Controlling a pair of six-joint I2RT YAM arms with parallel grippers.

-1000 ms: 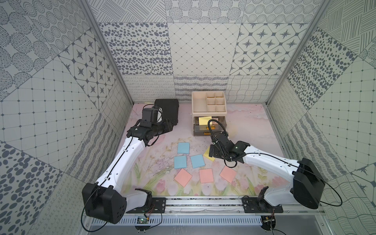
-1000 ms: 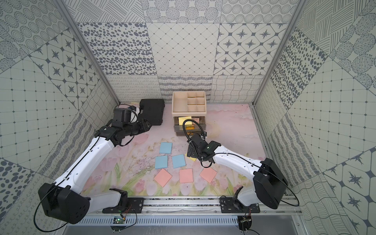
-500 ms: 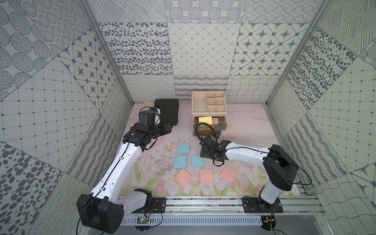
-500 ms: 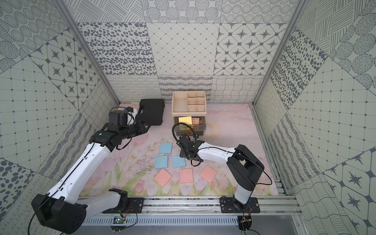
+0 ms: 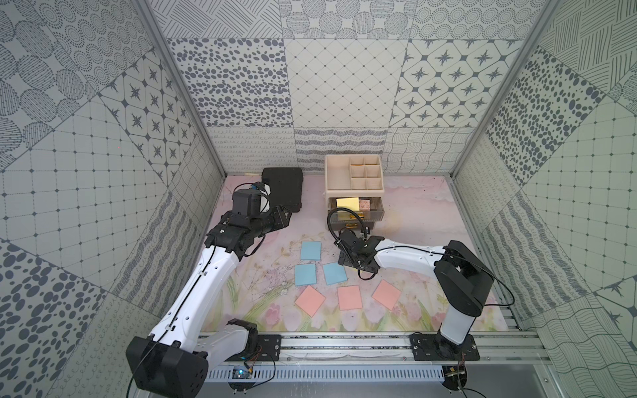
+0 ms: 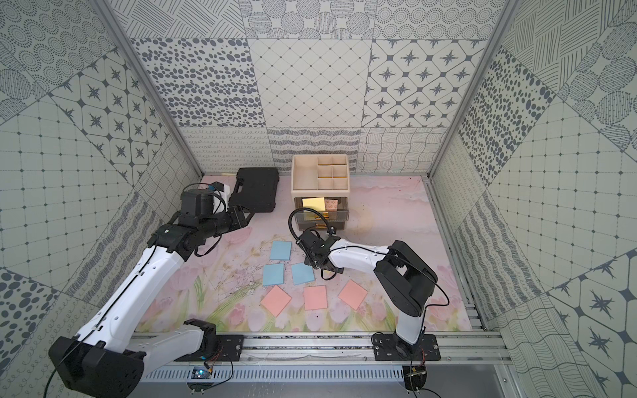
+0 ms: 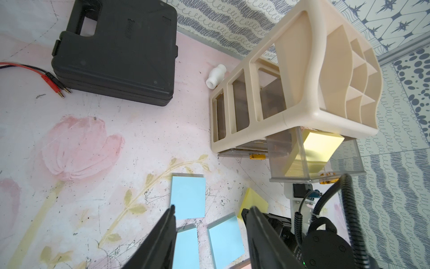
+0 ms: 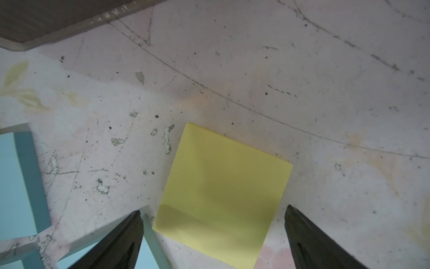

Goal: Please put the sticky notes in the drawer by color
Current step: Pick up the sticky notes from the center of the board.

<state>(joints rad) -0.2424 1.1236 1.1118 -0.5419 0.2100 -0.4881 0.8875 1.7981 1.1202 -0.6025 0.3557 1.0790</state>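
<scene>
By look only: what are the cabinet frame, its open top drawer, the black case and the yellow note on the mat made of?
Cabinet frame: cream moulded plastic, smooth with a slight sheen, rounded edges.
Top drawer: smoky translucent plastic; its contents show through the wall.
Black case: moulded plastic, matte, probably hard.
Yellow note: matte paper, lying flat.

Three light blue square paper sticky notes (image 5: 310,250), three salmon-pink paper squares (image 5: 349,297) and one yellow paper square (image 8: 223,193) lying loose; yellow sheets (image 5: 346,202), number unclear, in one cream plastic three-drawer cabinet (image 7: 300,69); one black plastic case (image 5: 282,187).
</scene>
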